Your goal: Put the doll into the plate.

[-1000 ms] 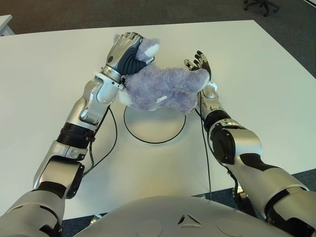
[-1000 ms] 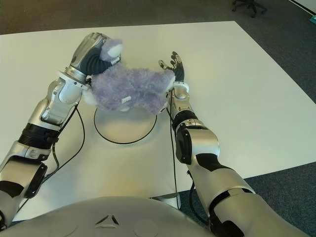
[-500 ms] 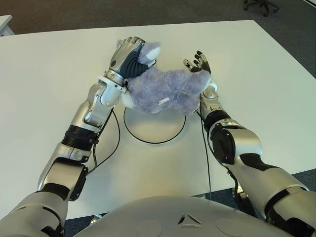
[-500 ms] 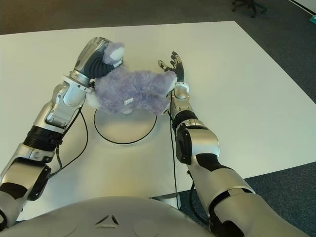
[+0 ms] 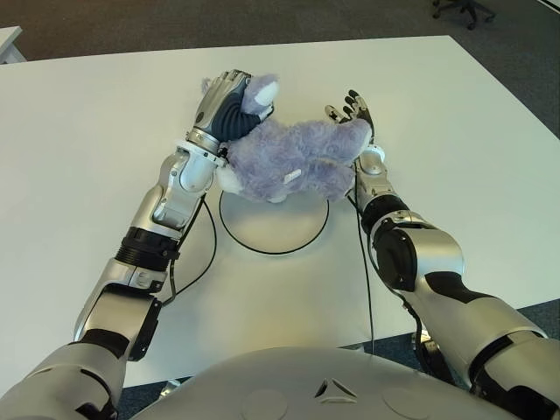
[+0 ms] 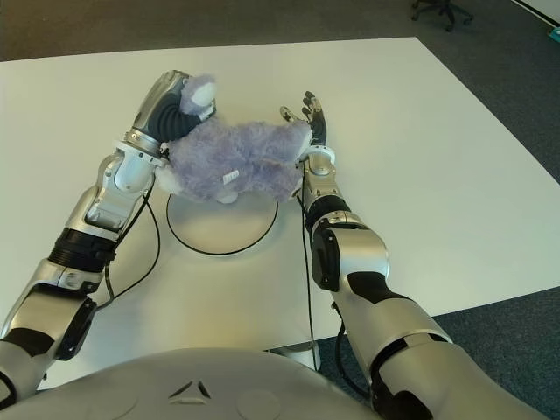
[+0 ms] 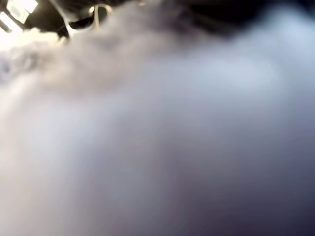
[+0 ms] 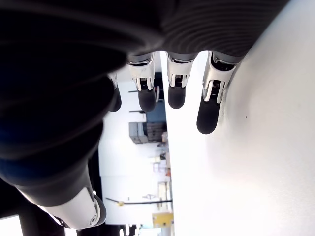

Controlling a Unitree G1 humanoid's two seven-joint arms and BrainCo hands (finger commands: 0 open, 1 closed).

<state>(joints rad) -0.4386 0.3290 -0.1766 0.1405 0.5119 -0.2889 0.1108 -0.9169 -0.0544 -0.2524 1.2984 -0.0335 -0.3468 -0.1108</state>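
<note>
In the left wrist view, mostly blurred doll [image 7: 157, 137] fur.

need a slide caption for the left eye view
Left hand grips purple doll above plate; right hand open beside it.

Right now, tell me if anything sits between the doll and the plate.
Nothing visible does. The left hand grips the doll at its head end, and the doll hangs over the far rim of the plate, whose bare surface holds nothing. The open right hand is beside the doll.

Head stereo pair looks down; wrist cameras sit close.
</note>
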